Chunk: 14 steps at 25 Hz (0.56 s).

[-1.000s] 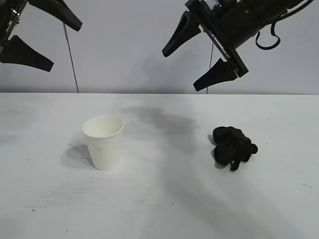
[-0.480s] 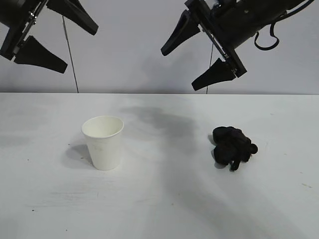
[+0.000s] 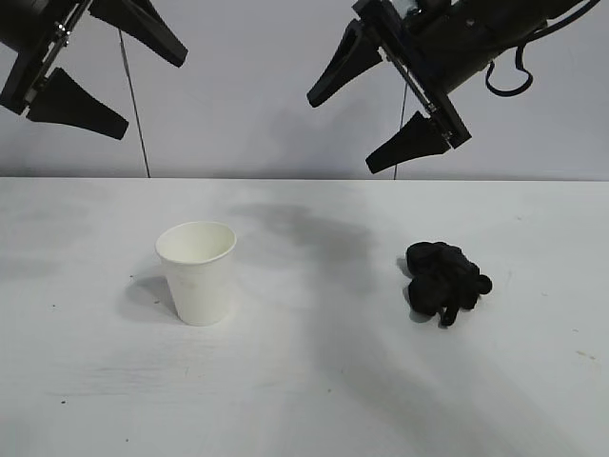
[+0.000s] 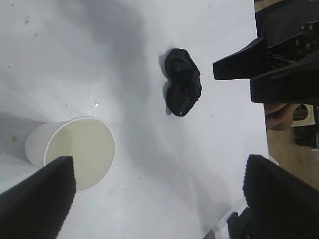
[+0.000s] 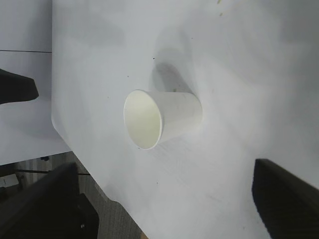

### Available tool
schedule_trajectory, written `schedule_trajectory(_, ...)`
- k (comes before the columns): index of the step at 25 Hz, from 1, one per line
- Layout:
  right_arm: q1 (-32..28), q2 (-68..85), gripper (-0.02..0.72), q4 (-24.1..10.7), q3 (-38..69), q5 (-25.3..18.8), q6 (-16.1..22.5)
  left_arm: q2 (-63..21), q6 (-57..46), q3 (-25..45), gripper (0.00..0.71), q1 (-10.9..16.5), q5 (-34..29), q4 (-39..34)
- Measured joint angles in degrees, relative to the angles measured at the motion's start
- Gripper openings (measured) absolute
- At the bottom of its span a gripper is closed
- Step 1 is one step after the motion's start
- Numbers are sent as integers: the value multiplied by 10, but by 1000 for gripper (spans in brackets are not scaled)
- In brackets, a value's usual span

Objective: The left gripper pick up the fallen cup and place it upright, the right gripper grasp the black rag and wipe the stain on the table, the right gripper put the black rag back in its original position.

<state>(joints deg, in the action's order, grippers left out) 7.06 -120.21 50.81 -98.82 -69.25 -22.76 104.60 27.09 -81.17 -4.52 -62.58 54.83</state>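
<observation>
Left gripper (image 3: 81, 71), high at the upper left: jaws spread wide, holding nothing, well above the cup (image 3: 197, 271). Against the view a second earlier it has shifted inward from the frame edge; over the last half-second it has not moved. Right gripper (image 3: 376, 119), high at the upper right: jaws likewise wide and empty, unchanged, well above the rag (image 3: 444, 280). The cup stands upright on the table (image 3: 304, 400), left of centre, mouth up; the rag lies bunched right of centre, well apart from it. No stain is visible. Judged from this layout, all three steps appear complete and both arms seem withdrawn.
</observation>
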Motion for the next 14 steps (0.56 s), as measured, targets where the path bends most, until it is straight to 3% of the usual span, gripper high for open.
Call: schedule_trajectory(14, 0, 0, 652, 8, 0, 0, 0, 0, 0, 0, 657, 0, 0, 0)
